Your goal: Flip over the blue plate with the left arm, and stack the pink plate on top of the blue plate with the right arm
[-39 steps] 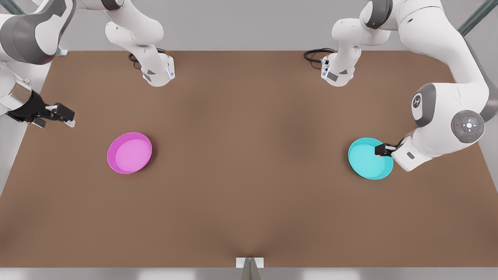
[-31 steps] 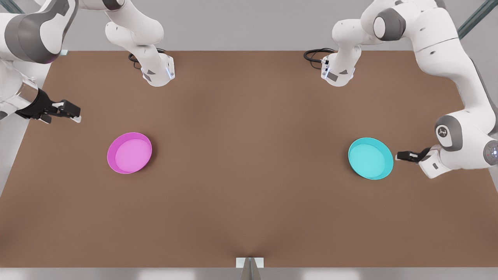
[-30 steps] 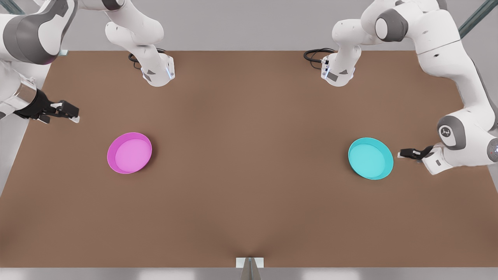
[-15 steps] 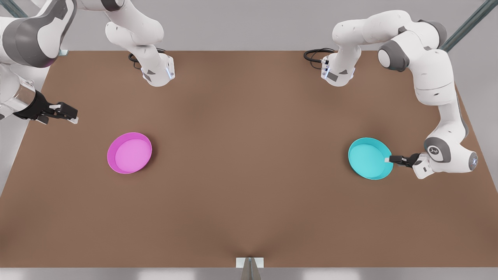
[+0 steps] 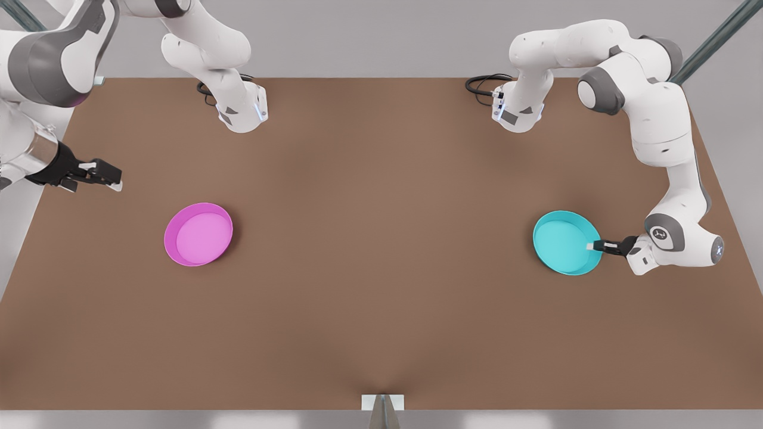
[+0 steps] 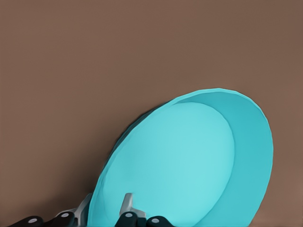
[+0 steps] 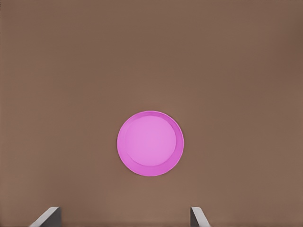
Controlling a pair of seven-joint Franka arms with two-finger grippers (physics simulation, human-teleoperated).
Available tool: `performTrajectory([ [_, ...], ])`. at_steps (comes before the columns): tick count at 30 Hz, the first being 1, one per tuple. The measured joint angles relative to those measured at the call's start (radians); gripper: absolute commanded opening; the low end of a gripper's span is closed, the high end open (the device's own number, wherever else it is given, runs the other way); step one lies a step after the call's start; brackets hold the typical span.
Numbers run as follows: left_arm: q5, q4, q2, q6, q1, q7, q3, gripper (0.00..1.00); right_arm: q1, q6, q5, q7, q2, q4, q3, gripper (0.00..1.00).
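The blue plate [image 5: 563, 241] lies upright on the table at the front view's right, its hollow side up [image 6: 189, 161]. My left gripper [image 5: 590, 245] reaches in low from the plate's outer side and is open. It straddles the near rim [image 6: 105, 208], with one finger inside the dish and the other outside the wall. The pink plate [image 5: 198, 234] rests hollow side up at the front view's left [image 7: 150, 143]. My right gripper [image 5: 110, 179] hovers open beyond it near the table's left edge, its fingertips [image 7: 47, 216] spread wide and nothing between them.
The brown table [image 5: 381, 298] carries both arm bases at the back [image 5: 241, 113] [image 5: 515, 113], each with a black cable. A small metal bracket [image 5: 382, 402] sits at the middle of the front edge. Wide bare surface lies between the two plates.
My left gripper drew back from above the blue plate, dropped low, then slid in until its fingers straddle the rim. The right gripper has barely shifted.
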Motion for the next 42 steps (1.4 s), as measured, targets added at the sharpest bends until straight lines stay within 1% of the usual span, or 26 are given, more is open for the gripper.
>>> performTrajectory([
  [18,0.010,0.000,0.007,-0.010,-0.003,-0.019,0.000,0.21,-0.005,0.002,0.005,0.000,0.008,0.001,-0.002,1.00],
  [23,0.050,0.030,-0.017,-0.061,-0.015,-0.071,-0.001,0.21,-0.008,0.005,0.000,0.000,0.015,0.002,-0.002,1.00],
  [32,0.160,0.113,-0.050,-0.156,-0.131,-0.226,0.000,0.21,-0.013,0.003,0.003,-0.002,0.015,0.003,-0.003,1.00],
  [37,0.287,0.120,-0.098,-0.160,-0.262,-0.332,0.000,0.21,-0.010,0.006,0.010,0.000,0.015,0.002,-0.003,1.00],
  [42,0.459,0.121,-0.140,-0.202,-0.448,-0.500,-0.001,0.21,-0.004,0.008,0.006,0.000,0.020,0.004,-0.003,1.00],
])
